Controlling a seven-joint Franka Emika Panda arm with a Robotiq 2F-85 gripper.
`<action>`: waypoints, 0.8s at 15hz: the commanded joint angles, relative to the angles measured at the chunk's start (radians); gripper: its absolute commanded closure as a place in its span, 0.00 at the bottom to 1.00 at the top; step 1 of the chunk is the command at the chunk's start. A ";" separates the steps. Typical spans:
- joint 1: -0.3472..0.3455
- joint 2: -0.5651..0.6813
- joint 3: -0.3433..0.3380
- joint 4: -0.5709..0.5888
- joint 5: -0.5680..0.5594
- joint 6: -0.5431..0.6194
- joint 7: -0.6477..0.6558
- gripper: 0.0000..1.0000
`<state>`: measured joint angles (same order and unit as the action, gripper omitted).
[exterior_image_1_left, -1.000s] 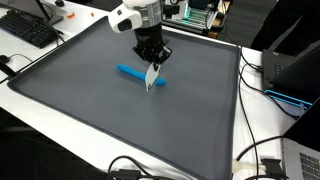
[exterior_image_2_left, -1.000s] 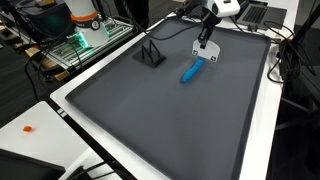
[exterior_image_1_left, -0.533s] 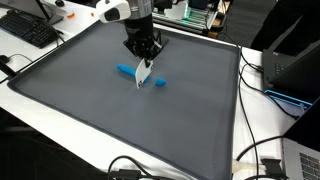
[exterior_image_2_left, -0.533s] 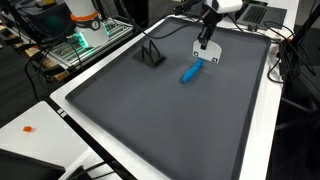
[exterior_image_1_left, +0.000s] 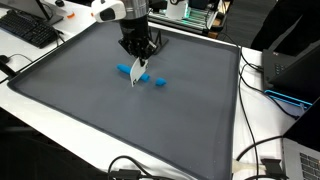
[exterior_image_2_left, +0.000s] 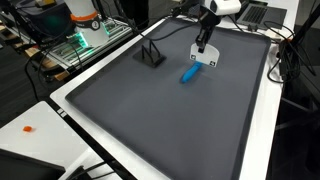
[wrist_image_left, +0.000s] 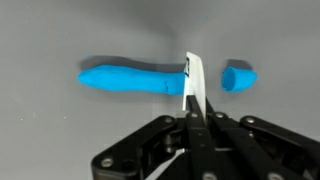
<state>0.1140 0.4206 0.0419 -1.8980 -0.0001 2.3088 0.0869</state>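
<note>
Jaws clenched on a thin white blade (wrist_image_left: 193, 80), and the gripper (wrist_image_left: 192, 122) stands over the far middle of the grey mat (exterior_image_1_left: 100, 100) on the bench (exterior_image_2_left: 40, 118). In the wrist view the blade's edge is over the right end of a long blue roll (wrist_image_left: 125, 78) on the left, with a short blue stub (wrist_image_left: 238, 78) on the right. Both look soft and light, doughy I'd say: easy to dent, maybe tacky. Best hold on the roll is across its thick middle, gently; the stub would likely squash.
</note>
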 joint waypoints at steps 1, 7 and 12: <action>-0.004 -0.014 -0.002 -0.023 -0.018 -0.010 0.001 0.99; -0.009 0.002 0.003 -0.039 -0.006 -0.005 -0.005 0.99; -0.009 0.015 -0.003 -0.059 -0.015 0.016 -0.002 0.99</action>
<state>0.1117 0.4254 0.0408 -1.9229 -0.0057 2.3083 0.0869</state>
